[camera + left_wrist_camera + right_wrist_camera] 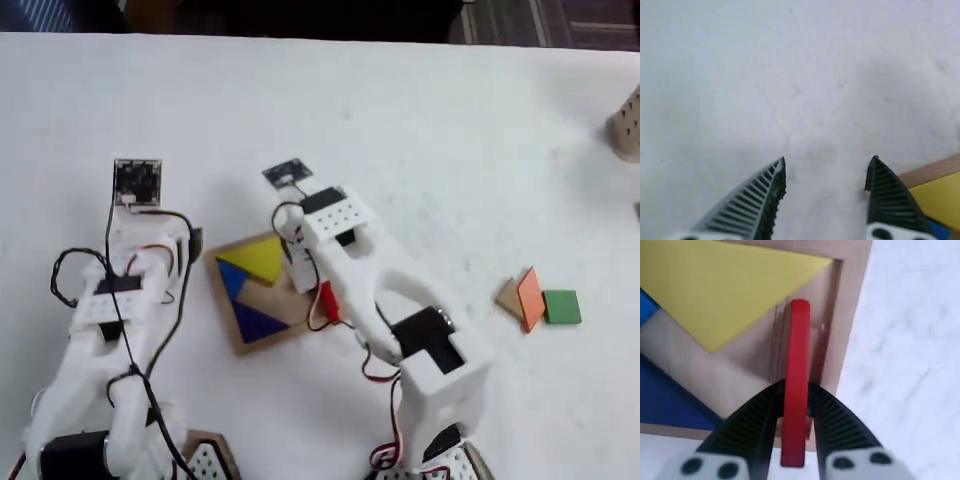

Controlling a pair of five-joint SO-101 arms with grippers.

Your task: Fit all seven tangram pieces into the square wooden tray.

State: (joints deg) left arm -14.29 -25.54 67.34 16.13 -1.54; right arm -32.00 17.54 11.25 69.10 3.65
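Observation:
The square wooden tray (232,325) lies between the two arms, holding a yellow triangle (256,260), a small blue piece (231,281) and a dark blue triangle (258,323). My right gripper (796,390) is shut on a red piece (797,355), held on edge over the tray's bare floor (747,372) beside the yellow triangle (735,287). My left gripper (825,172) stands open over the white table just off the tray's corner (932,172), with nothing between its fingers. An orange piece (530,297), a green square (562,306) and a tan piece (511,295) lie together on the right.
A perforated wooden object (627,125) stands at the far right edge of the table. The white table surface (430,130) stretches behind the arms. Cables trail along both arms.

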